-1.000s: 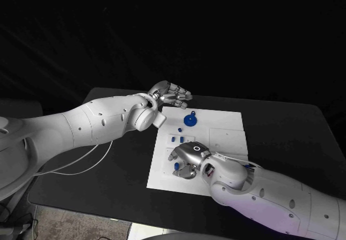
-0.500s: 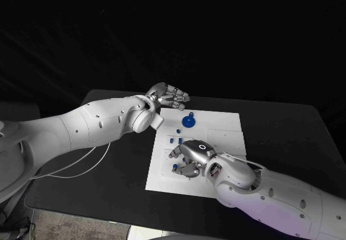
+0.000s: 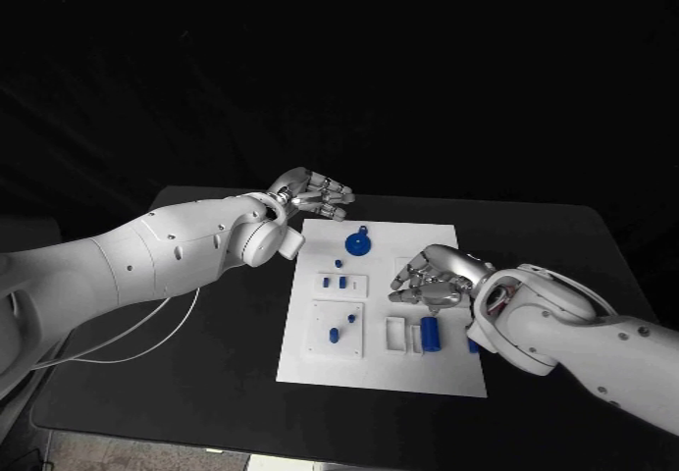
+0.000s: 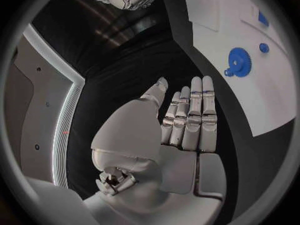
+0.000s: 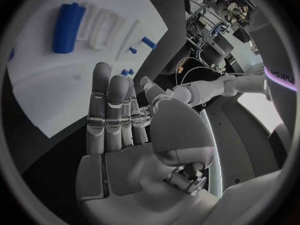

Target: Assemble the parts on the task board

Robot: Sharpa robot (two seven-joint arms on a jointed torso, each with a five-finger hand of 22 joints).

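Here, the white rectangular task board [image 3: 382, 368] lies flat in the middle of the black desk [image 3: 170, 353]. The left robot hand [image 3: 314, 193] hangs over the desk just beyond the far left corner of the board; its fingers are straight and lie close side by side, and it holds nothing. The right robot hand [image 3: 433, 278] hovers above the right half of the board, near its middle; its fingers are a little bent and apart, and nothing is between them.

On the board, a blue round gear-shaped part [image 3: 359, 242] with a small tab lies near the far edge, between the two hands. Nearer, two small blue pegs [image 3: 339, 282] stand in a white raised block on the left half, with one more small blue piece [image 3: 339, 263] just beyond them. A blue oblong part [image 3: 336, 335] lies in another white block close to the near left side. A blue cylinder [image 3: 432, 333] lies beside a white holder, just below the right hand.
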